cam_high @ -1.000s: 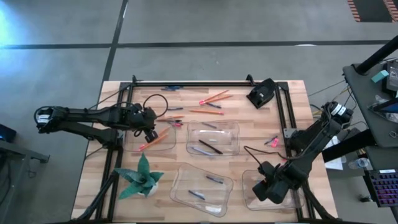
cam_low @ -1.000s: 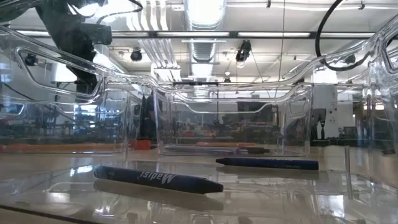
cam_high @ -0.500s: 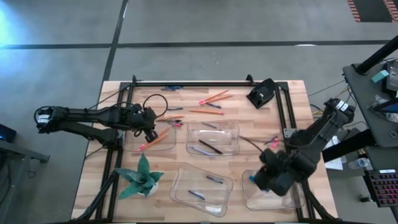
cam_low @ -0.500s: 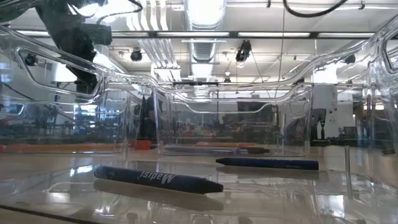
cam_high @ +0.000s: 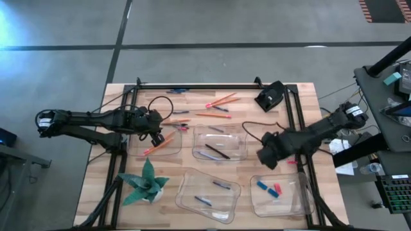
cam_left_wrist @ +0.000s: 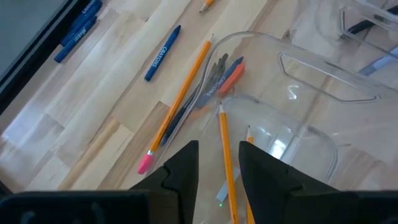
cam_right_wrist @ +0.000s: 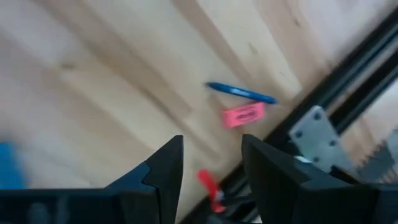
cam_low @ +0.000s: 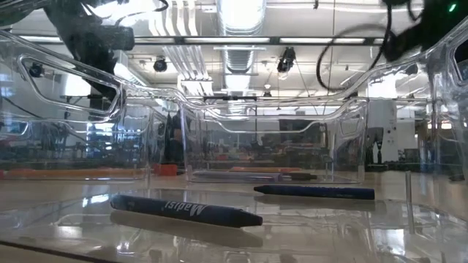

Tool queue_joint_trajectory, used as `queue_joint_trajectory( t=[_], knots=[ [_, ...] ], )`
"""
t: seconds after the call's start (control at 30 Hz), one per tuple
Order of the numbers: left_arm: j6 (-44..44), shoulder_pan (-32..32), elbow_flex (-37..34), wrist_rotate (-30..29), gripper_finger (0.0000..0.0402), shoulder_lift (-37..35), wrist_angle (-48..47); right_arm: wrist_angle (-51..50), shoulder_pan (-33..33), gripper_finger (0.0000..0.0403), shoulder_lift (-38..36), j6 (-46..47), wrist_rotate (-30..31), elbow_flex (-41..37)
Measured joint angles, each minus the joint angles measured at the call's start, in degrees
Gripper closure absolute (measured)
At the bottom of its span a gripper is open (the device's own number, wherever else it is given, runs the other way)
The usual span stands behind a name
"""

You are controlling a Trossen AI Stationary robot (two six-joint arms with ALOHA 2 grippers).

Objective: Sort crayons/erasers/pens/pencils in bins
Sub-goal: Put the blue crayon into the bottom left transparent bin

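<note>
My left gripper hangs open over the far-left bin. Orange pencils lie in that bin, seen through the gap between the fingers. My right gripper points down, open and with nothing in it, over bare wood between the far-middle bin and the right rail. A pink eraser and a blue pen lie on the wood below it. Two blue erasers and a red eraser lie in the near-right bin.
Loose pencils and crayons lie on the wood at the far side. A green paper plant stands near left, and a black block far right. The near-middle bin holds dark crayons. A black frame rail borders the table.
My right gripper has swung from above the near-right bin toward the far edge and a little left, turning as it went. It now stands beside the far-middle bin. The blue and red erasers now show uncovered in the near-right bin.
</note>
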Motion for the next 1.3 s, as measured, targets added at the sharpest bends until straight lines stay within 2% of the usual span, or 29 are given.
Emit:
queue_joint_trajectory(
  t=[0.17,0.47,0.93,1.3],
  knots=[
    [0.02,0.0,0.02,-0.02,0.0301,0.0,0.51,1.04,-6.66,0.0248,-0.02,-8.84,-1.31,-5.04],
    [0.54,-0.01,0.02,-0.04,0.0301,0.0,0.4,15.6,-14.61,0.0248,-0.02,-24.15,-6.79,-13.51],
    [2.29,-0.01,0.02,-0.09,0.0301,0.0,0.37,18.6,-24.32,0.0248,0.04,-32.96,-6.76,-19.57],
    [2.02,0.01,0.02,-0.09,0.0301,0.0,0.48,20.9,-27.54,0.0248,0.09,-37.67,-7.41,-20.92]
  ],
)
